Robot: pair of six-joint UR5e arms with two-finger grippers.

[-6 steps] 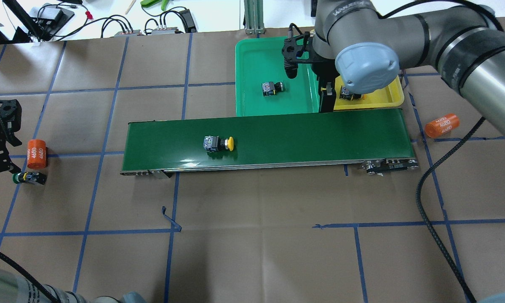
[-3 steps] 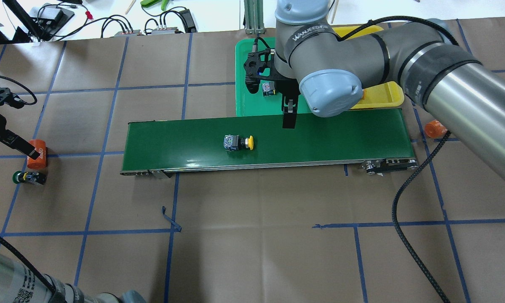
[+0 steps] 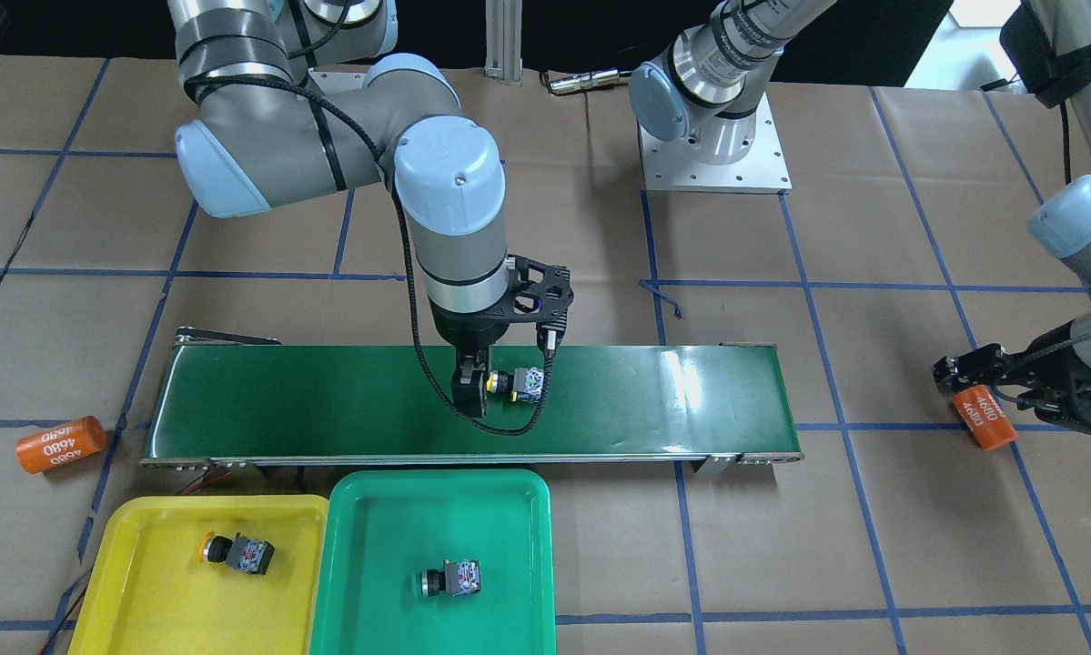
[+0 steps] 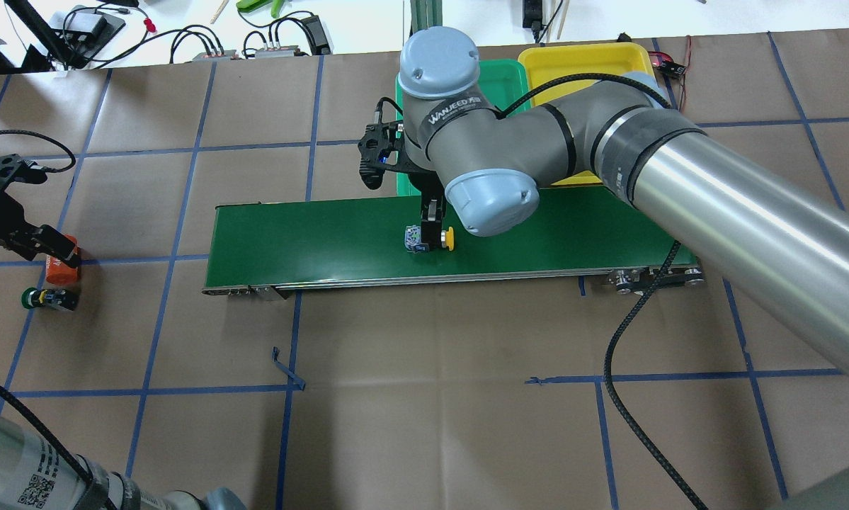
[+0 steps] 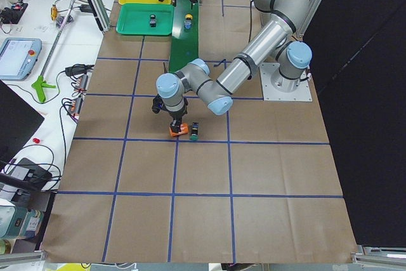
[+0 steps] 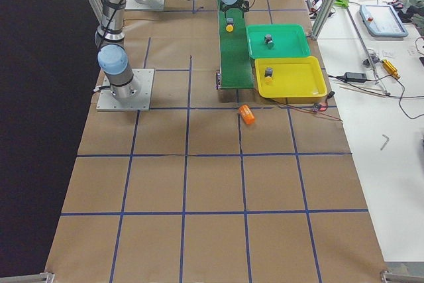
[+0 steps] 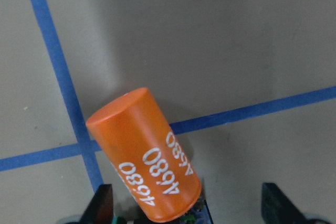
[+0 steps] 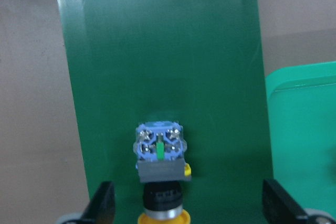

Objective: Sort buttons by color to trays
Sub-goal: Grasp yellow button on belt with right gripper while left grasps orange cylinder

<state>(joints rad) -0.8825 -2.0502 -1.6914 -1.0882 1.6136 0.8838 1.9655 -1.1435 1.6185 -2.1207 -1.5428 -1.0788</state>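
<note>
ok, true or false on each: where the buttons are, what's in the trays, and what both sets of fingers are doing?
1. A yellow-capped button lies on the conveyor belt between the right gripper's fingers. True.
2. Those fingers are shut on it. False: the wrist view shows them apart, either side of it.
3. The green tray is empty. False: a lone button lies in it.
4. The yellow tray holds a second yellow-capped button. True.
5. The left gripper hangs over a green-capped button. False: it is over an orange cylinder; the green-capped button lies beside that.
</note>
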